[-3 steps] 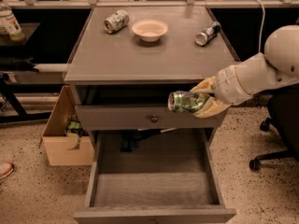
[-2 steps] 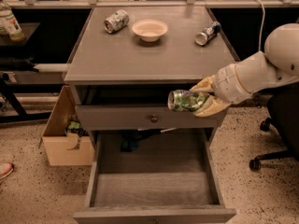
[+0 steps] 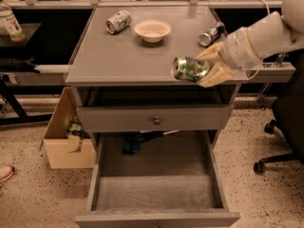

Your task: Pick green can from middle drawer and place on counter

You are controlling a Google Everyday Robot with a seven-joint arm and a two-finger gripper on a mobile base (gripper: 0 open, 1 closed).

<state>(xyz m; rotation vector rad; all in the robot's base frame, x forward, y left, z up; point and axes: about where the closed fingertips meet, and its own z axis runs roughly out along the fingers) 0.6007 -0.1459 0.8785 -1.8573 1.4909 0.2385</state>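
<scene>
The green can [image 3: 190, 69] lies on its side in my gripper [image 3: 209, 66], silver end facing left. My gripper is shut on it and holds it just over the front right part of the counter [image 3: 118, 56]. The arm comes in from the right. The middle drawer [image 3: 156, 194] stands pulled wide open below, its grey floor bare.
On the counter's back part are a white-silver can [image 3: 118, 21], a white bowl [image 3: 152, 30] and a slim silver-blue can [image 3: 211, 33]. A shut drawer front with a brass knob [image 3: 156, 120] is above the open drawer. A cardboard box [image 3: 66, 134] stands left, an office chair [image 3: 285, 122] right.
My gripper has lifted the green can from in front of the upper drawer up to counter height, over the front right edge.
</scene>
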